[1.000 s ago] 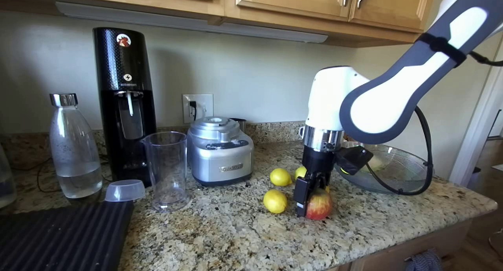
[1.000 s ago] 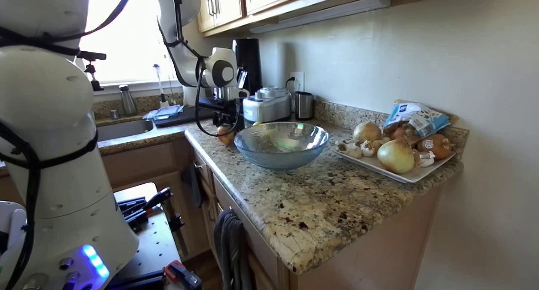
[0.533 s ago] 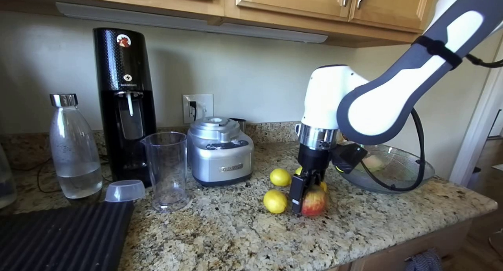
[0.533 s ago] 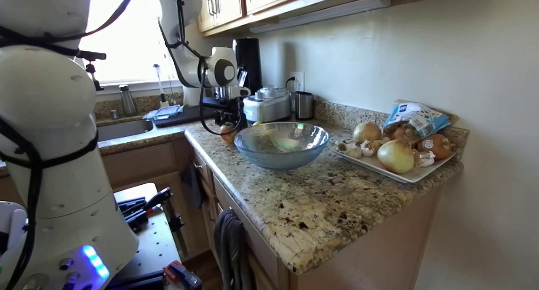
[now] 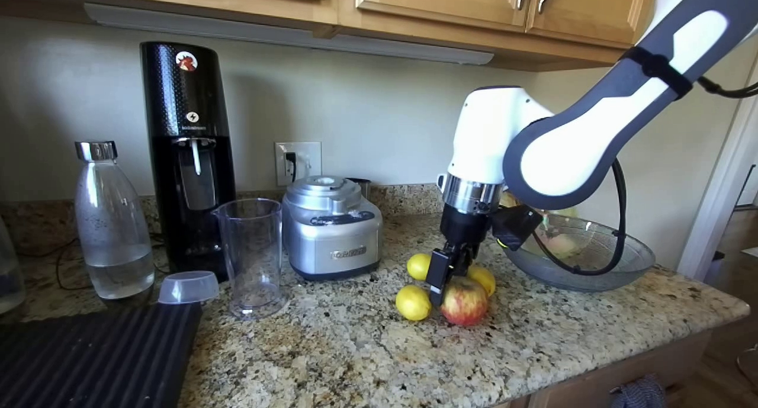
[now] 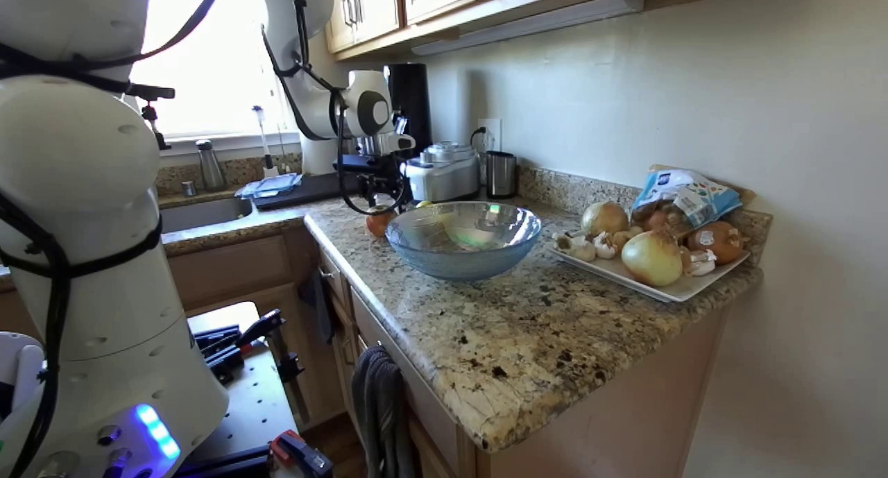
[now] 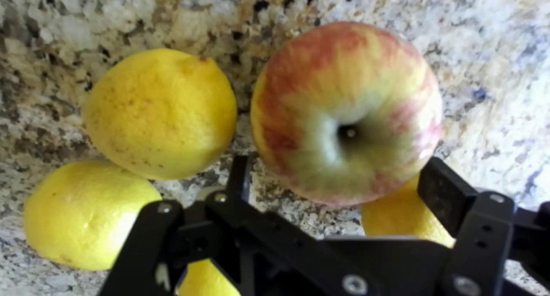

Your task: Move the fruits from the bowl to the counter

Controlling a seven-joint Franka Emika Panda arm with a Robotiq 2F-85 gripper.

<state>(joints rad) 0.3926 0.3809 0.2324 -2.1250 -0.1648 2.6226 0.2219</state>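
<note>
1. Beneath me spreads the counter [image 6: 541,353], speckled granite in tan, brown and black, its polished edge running from the middle left of an exterior view to the lower centre.
2. My hand [image 7: 339,175] is spread wide, low over the counter, at the bottom of the wrist view.
3. The apple [image 7: 346,115] rests on the counter at the wrist view's upper centre; I cannot tell whether my hand touches it.
4. Four lemons [image 7: 161,113] lie near it: two at the left, one at the bottom edge, one at the lower right, the last two partly behind my hand.
5. The glass bowl [image 6: 461,261] stands on the counter at the centre of an exterior view; to its right a white plate [image 6: 694,284] carries onions [image 6: 652,257] and garlic [image 6: 583,248].
6. In an exterior view a black ribbed mat [image 5: 95,360] fills the lower left; above and rightward of it stand a bottle [image 5: 112,230], a black machine [image 5: 177,100], a clear glass [image 5: 251,260] and a steel appliance [image 5: 334,242].
7. A pale wall [image 6: 694,82] rises behind, with wooden cabinets [image 5: 444,5] across the top and a light strip [image 5: 284,36] under them.
8. A bright window [image 6: 215,82] glows at the upper left of an exterior view, a sink [image 6: 201,214] below it.
</note>
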